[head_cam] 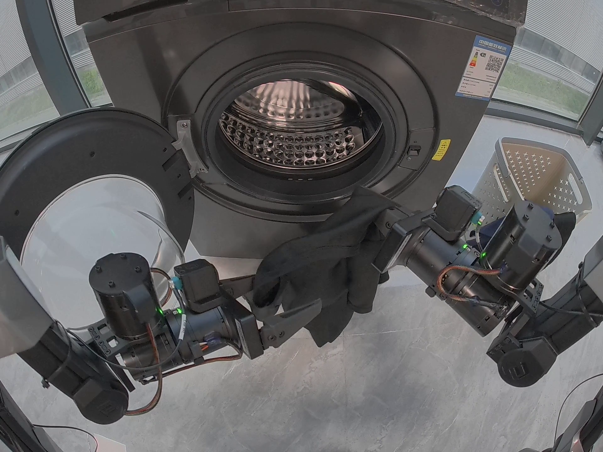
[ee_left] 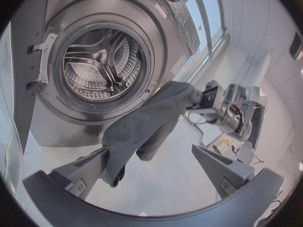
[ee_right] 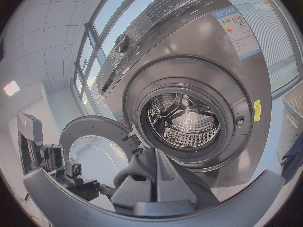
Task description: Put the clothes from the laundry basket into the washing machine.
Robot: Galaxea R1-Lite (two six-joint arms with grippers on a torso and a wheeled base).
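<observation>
Hanging in front of the washing machine [head_cam: 301,45], a dark garment [head_cam: 326,252] sagged just below the open drum mouth, none of it inside the drum [head_cam: 301,127]. Its upper end sat level with the lower rim of the round opening; whether it touched the machine's front could not be told. From there the cloth fell in loose folds down toward the robot's left, its lowest folds hanging free above the floor [head_cam: 377,397].

The right claw [head_cam: 379,233] was clenched on that upper end. In the right wrist view the right claw [ee_right: 156,155] had its fingers pressed together, with the garment [ee_right: 139,164] bunched around them. The left claw [head_cam: 286,299] waited lower down with its fingers spread wide. In the left wrist view the left claw [ee_left: 150,148] gaped, the garment [ee_left: 148,117] lying against one finger while the other finger stood apart from it, bare.

The drum was shiny, perforated metal. The machine's door [head_cam: 94,158] was swung fully open on the robot's left, its glass bowl facing outward. On the robot's right, beside the machine, stood the pale laundry basket [head_cam: 540,171], and another dark piece of clothing [ee_right: 293,158] hung over its near rim. A blue-and-white label [head_cam: 483,67] and a small yellow sticker [head_cam: 441,149] were stuck on the machine's front.
</observation>
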